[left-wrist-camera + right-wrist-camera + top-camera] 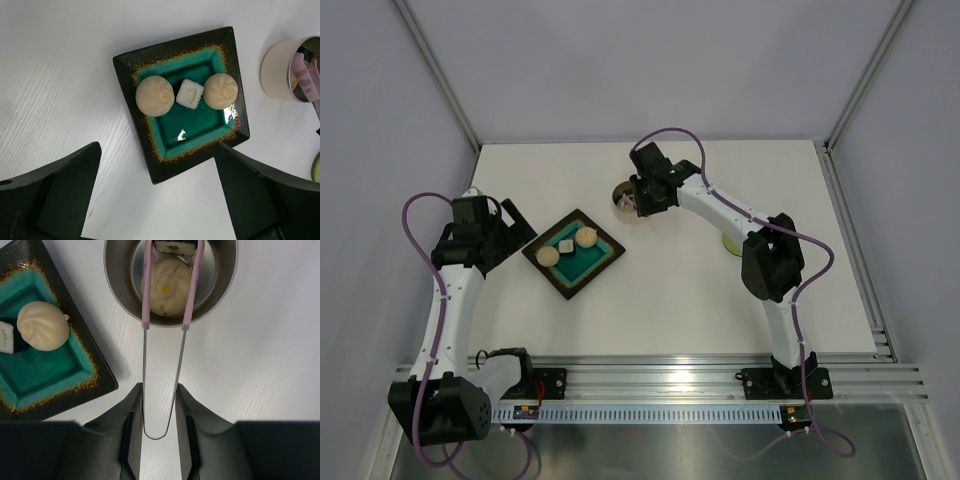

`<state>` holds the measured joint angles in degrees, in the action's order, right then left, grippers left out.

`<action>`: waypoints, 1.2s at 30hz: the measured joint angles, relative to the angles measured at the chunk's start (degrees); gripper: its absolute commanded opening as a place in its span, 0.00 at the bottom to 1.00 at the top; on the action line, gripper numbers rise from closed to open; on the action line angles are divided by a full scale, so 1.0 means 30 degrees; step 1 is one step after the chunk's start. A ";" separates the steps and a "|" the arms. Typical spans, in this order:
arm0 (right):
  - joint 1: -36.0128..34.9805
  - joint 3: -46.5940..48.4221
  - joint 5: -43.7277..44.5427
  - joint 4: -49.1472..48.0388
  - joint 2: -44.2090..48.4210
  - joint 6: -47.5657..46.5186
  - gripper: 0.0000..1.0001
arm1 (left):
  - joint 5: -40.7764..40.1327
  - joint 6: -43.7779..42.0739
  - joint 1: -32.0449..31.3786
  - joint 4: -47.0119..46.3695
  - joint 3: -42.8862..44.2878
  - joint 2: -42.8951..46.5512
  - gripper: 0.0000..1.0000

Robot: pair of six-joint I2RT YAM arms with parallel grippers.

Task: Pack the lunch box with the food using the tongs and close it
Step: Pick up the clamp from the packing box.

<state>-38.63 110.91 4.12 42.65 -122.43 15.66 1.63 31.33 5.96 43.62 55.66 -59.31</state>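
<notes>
The lunch box (117, 285) is a round steel tin with one beige ball (165, 290) of the food inside it. My right gripper (159, 390) is shut on the pink tongs (148, 290). The tong tips reach over the tin with a pale cube (173, 247) between them. Two more balls (155, 95) (220, 91) and a cube (189, 93) lie in the dark tray (150, 55). My left gripper (157, 200) hangs open over the table just beside the tray's left corner. The green lid (731, 243) lies partly under the right arm.
The tray (574, 252) sits on the left half of the table between the arms, with the tin (623, 197) just behind and to its right. Grey walls close in the table on three sides. A metal rail runs along the near edge.
</notes>
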 measured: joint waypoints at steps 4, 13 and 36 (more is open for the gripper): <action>0.0000 -0.0066 0.0197 -0.0036 0.0546 0.0000 0.24 | 0.0000 0.0007 0.0000 0.0000 0.0000 0.0000 0.99; 0.0000 -0.0131 0.0437 -0.0342 0.1122 0.0000 0.24 | -0.0007 0.0000 0.0000 0.0000 -0.0007 0.0080 0.99; -0.3417 -0.4648 0.1158 -0.0707 0.6557 -0.0612 0.23 | -0.0015 0.0000 0.0000 0.0160 -0.0007 0.0656 0.99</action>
<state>-48.88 96.97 7.60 40.53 -102.76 13.82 1.58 31.33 5.96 44.10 55.64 -57.34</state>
